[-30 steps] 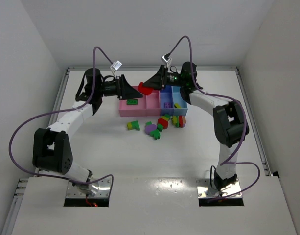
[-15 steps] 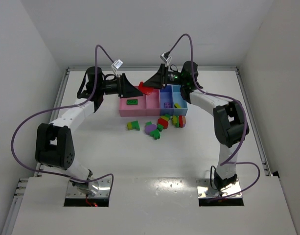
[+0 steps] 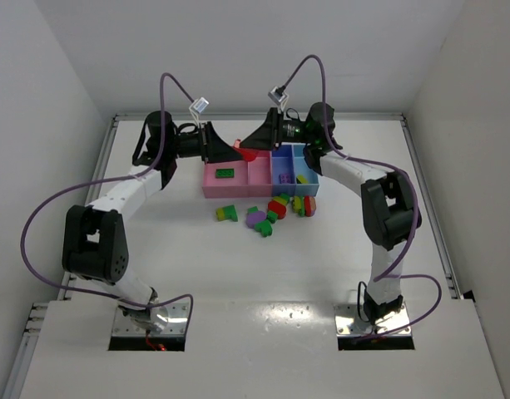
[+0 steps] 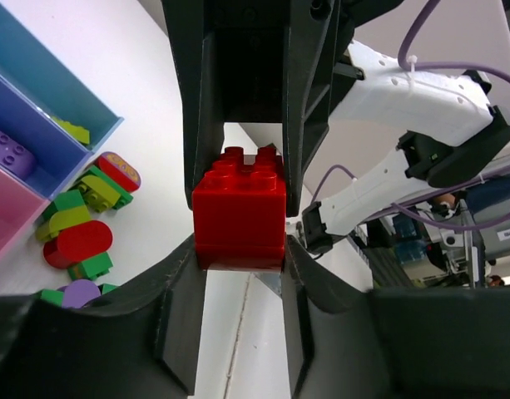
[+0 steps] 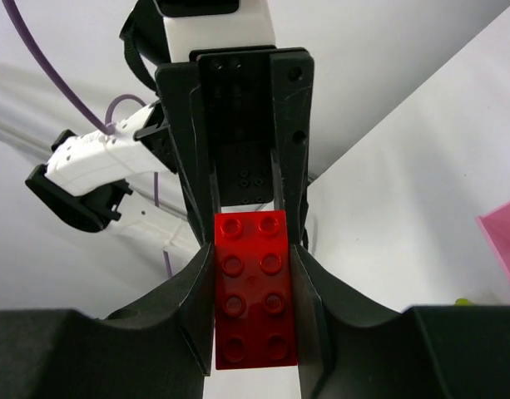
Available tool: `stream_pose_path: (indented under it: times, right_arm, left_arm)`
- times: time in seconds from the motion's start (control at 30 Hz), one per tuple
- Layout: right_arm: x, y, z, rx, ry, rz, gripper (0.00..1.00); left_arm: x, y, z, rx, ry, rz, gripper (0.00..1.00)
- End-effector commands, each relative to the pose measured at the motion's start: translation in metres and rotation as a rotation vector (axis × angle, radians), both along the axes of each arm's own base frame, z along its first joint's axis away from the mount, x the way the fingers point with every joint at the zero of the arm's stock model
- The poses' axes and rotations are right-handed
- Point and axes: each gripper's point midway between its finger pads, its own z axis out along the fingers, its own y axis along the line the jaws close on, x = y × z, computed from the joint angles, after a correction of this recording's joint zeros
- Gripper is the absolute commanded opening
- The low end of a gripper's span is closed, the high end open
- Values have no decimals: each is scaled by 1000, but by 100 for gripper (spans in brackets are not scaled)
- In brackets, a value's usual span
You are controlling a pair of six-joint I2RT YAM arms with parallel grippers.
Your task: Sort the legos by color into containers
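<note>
A red lego (image 3: 245, 152) hangs in the air above the back of the pink containers (image 3: 213, 184), clamped from both sides. My left gripper (image 3: 231, 152) comes from the left and is shut on one end of it (image 4: 238, 208). My right gripper (image 3: 256, 143) comes from the right and is shut on the other end (image 5: 255, 291). In each wrist view the other arm's fingers show just beyond the brick. A green lego (image 3: 225, 173) lies in the wide pink bin, a purple one (image 4: 7, 151) in the blue-violet bin and a yellow-green one (image 3: 302, 178) in the light blue bin (image 3: 309, 166).
Several loose legos (image 3: 275, 208) in red, green, yellow and purple lie on the white table just in front of the bins, with a green-yellow piece (image 3: 227, 214) a little to the left. White walls enclose the table at the back and sides.
My left gripper has closed its fingers on the red lego that the right gripper holds. The left arm has edged slightly towards it; the right arm has barely moved.
</note>
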Motion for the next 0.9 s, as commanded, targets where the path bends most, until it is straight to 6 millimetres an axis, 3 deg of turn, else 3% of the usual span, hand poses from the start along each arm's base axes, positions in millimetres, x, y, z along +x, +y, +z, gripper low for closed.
stream_pose_path:
  times: [0.0,0.13,0.23,0.47,0.53,0.67,0.8,0.87]
  right_arm:
    - [-7,6,27,41,-111,28,0]
    - [-3,7,23,41,-101,16,0]
    - [5,3,23,43,-101,-16,0]
    - [41,-22,33,41,-149,-104,0]
    - [51,-32,38,37,-174,-133,0]
    - [65,-47,35,28,-188,-172,0]
    - [77,-58,13,-55,-221,-210,0]
    - [83,-64,-20,-198,-233,-247,0]
  left_arm:
    - [7,2,18,-21,-95,3,32]
    - [4,2,13,-24,-86,-6,12]
    - [-4,3,5,-20,-62,-6,3]
    - [-28,6,-29,32,11,-1,0]
    - [-35,8,-30,40,-5,-2,0]
    - [-44,12,-49,83,35,7,0]
    - [-44,20,-61,174,11,71,0]
    - [-29,27,-56,253,-86,136,0]
